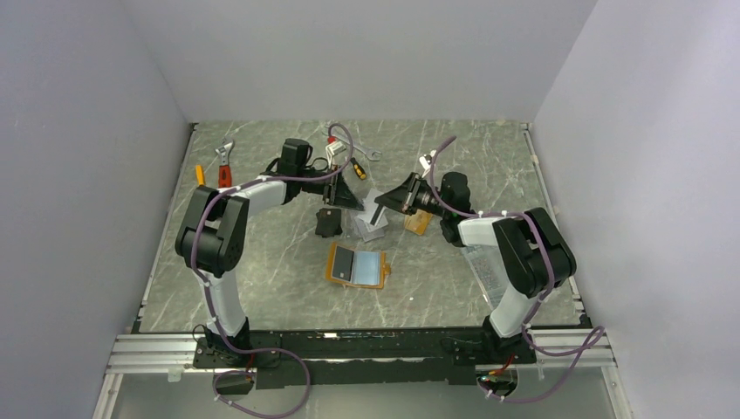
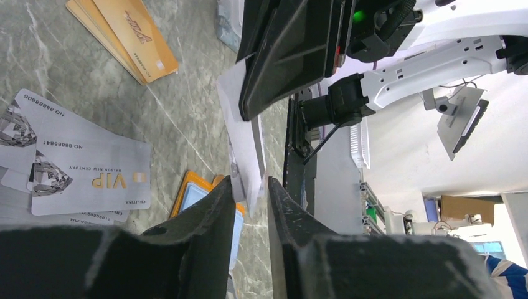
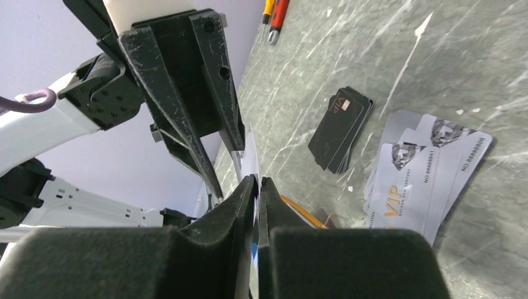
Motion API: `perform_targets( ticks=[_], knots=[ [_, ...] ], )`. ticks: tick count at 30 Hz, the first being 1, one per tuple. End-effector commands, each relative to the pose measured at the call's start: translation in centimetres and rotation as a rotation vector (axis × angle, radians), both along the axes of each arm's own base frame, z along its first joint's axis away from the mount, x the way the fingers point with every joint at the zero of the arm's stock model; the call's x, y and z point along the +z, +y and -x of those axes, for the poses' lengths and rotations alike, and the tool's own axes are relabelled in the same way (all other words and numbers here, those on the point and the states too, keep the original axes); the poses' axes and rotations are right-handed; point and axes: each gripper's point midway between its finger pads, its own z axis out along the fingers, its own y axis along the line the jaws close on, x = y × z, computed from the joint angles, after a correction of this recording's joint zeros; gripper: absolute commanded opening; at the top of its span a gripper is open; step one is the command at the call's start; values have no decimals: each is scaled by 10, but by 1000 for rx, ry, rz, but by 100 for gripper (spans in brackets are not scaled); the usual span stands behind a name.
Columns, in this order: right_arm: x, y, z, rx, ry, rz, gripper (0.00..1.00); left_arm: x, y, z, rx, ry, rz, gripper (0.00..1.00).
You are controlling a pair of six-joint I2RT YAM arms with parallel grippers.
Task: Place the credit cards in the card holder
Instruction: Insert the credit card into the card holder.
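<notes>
A silver credit card (image 1: 377, 212) hangs edge-up in the air between my two arms, above the loose silver cards (image 1: 371, 230). My right gripper (image 3: 256, 180) is shut on one edge of that card (image 3: 249, 152). My left gripper (image 2: 251, 187) straddles the opposite edge of the card (image 2: 240, 124). The card lies against one finger, and a slit of table shows beside the other. The card holder (image 1: 356, 266) lies open on the table nearer the arm bases, its orange rim (image 2: 193, 184) showing in the left wrist view. Orange-tan cards (image 2: 127, 34) and silver VIP cards (image 2: 81, 168) lie flat.
A stack of black cards (image 3: 341, 128) lies left of the silver pile. At the back left are a red-handled wrench (image 1: 225, 166) and a small orange tool (image 1: 200, 175). A silver wrench (image 1: 366, 155) lies behind the left gripper. Grey walls enclose the marble table (image 1: 262, 279).
</notes>
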Motion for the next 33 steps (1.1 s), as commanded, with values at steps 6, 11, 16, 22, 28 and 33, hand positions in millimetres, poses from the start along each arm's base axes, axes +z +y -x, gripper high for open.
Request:
perform_targets(
  ticks=[6,11,16,22,28,33],
  knots=[
    [6,-15,-22,-123,-41,-4,4,17,2,20,-70,-62,25,34],
    [6,-14,-22,-117,-39,-5,3,0,3,13,-36,-63,-32,33],
    [1,-14,-22,-115,-30,-4,1,-27,6,-17,33,-77,-104,33],
    [-10,-20,-16,-114,-23,71,0,-22,22,-24,33,-148,-166,37],
    [-17,-18,5,-52,-5,94,0,-19,25,5,-6,-177,-200,52],
    [-36,-10,41,19,65,161,0,-20,18,44,-85,-202,-213,51]
  ],
)
